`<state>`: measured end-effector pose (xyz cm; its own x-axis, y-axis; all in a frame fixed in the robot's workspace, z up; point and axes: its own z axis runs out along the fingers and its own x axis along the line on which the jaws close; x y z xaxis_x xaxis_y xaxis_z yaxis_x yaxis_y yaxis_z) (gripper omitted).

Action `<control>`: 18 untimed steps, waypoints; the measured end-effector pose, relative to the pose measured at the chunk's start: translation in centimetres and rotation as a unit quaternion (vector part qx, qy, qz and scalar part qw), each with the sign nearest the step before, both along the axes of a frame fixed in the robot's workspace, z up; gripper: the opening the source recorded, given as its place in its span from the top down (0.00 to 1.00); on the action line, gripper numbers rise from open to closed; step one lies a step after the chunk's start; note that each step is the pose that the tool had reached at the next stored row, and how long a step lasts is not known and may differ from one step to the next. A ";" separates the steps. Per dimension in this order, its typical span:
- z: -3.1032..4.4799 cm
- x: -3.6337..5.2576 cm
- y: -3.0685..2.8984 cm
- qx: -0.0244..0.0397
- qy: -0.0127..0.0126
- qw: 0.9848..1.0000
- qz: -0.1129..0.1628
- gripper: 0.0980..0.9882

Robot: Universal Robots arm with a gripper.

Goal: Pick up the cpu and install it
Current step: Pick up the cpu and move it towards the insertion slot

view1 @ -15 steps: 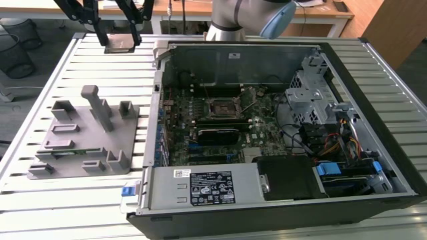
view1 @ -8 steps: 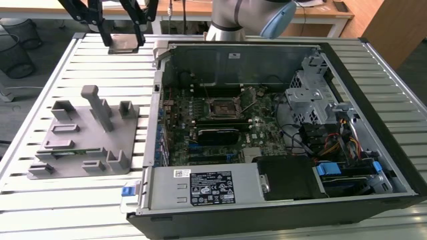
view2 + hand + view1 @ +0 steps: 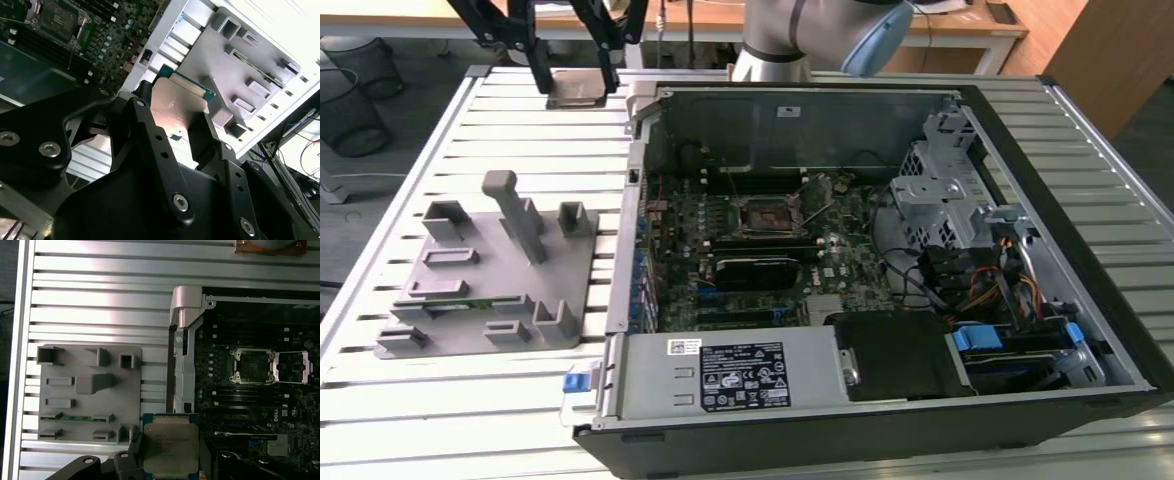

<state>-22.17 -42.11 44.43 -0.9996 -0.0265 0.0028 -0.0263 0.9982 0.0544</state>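
Note:
The cpu [image 3: 579,95] is a flat square chip with a silver-grey top and a thin greenish edge. My gripper [image 3: 576,85] is shut on it, one black finger on either side, high above the slatted table at the exterior view's far left. Both wrist views show the cpu [image 3: 170,447] [image 3: 182,97] held level between the fingers [image 3: 131,456] [image 3: 142,117]. The silver-framed socket [image 3: 767,215] [image 3: 252,366] on the motherboard sits uncovered inside the open computer case [image 3: 635,250], well to the exterior view's right of the gripper.
A grey plastic fixture block [image 3: 494,270] [image 3: 90,390] lies on the table left of the case, with a green memory stick [image 3: 75,417] in one slot. The case holds cables, a drive cage [image 3: 947,190] and a power supply [image 3: 734,375]. The arm's base [image 3: 774,55] stands behind the case.

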 end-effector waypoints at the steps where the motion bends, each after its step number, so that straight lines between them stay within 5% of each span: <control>1: -0.01 0.10 0.00 0.000 0.000 1.000 0.000 0.51; 18: -0.09 2.12 0.00 0.000 0.000 1.000 0.000 0.51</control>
<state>-20.06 -42.11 44.34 -0.9996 -0.0264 0.0028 -0.0262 0.9982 0.0545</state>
